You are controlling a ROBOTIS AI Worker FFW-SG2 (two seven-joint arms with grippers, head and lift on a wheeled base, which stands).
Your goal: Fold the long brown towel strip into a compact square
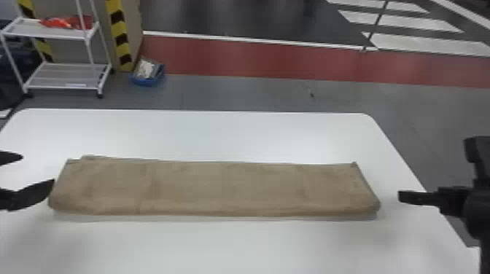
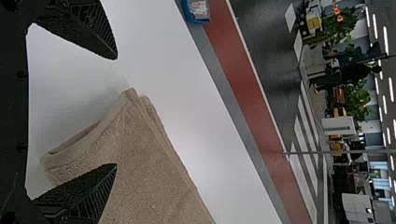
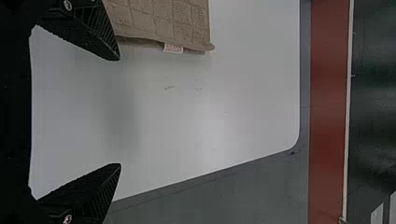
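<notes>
The brown towel lay flat in a long strip on the white bench. It ran side to side, with bench showing between it and the far edge. Its right end was near the bench's right edge. The towel had more than one layer, and its near side was fat and round. A little pink tag poked out at its right end.

The left gripper was wide, with nothing in it. It was right by the towel's left end. One finger looked very close to the cloth, but I could not tell if they touched.

The right gripper was wide too and held nothing. It was out past the towel's right end, apart from it, by the bench's right edge.

On the floor past the far left corner were a white rack and a blue bin.
</notes>
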